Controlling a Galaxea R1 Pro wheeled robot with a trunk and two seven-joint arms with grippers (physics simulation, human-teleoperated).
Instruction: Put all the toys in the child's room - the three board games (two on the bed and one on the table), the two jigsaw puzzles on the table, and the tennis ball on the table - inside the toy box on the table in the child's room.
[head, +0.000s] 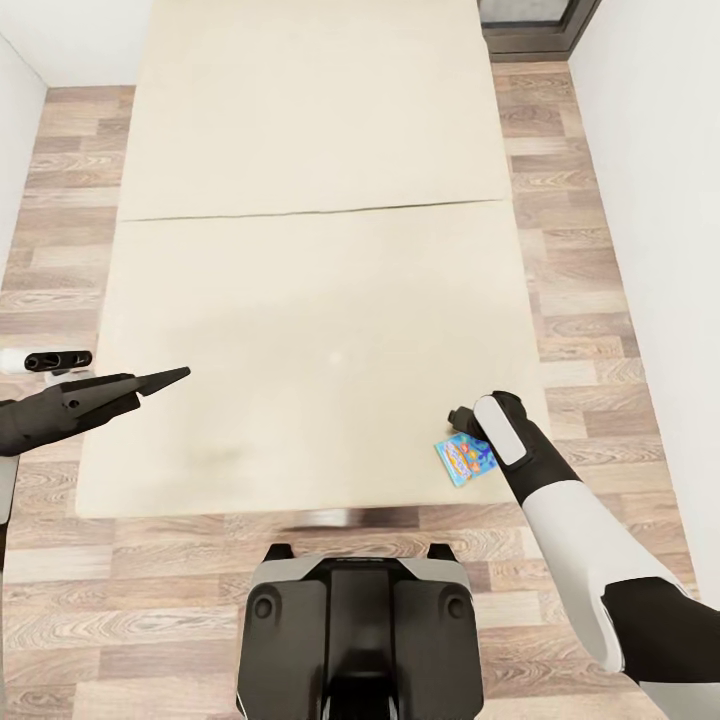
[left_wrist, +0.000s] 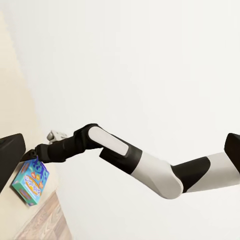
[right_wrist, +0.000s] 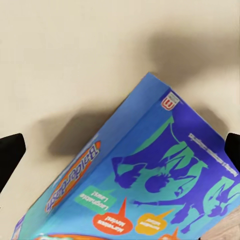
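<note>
**Right arm down over a board game at the bed's near right corner**

You are facing the bed (head: 310, 300), its cream mattress running away from you with wood plank floor (head: 590, 300) on both sides and white walls beyond. One board game (head: 466, 458), a flat blue box with bright cartoon print, lies flat on the mattress at the near right corner, close to the near edge.

Your right gripper (head: 462, 417) is lowered directly over the far side of that box. In the right wrist view the box (right_wrist: 150, 185) lies close beneath the camera, with a dark fingertip at each side edge of the picture, so the jaws stand wide and nothing is held. In the left wrist view the right gripper (left_wrist: 37, 152) sits just above the box (left_wrist: 30, 182); whether it touches is not clear.

Your left gripper (head: 165, 379) hovers above the mattress's near left part, fingers pointing right; whether they are parted you cannot tell.
</note>
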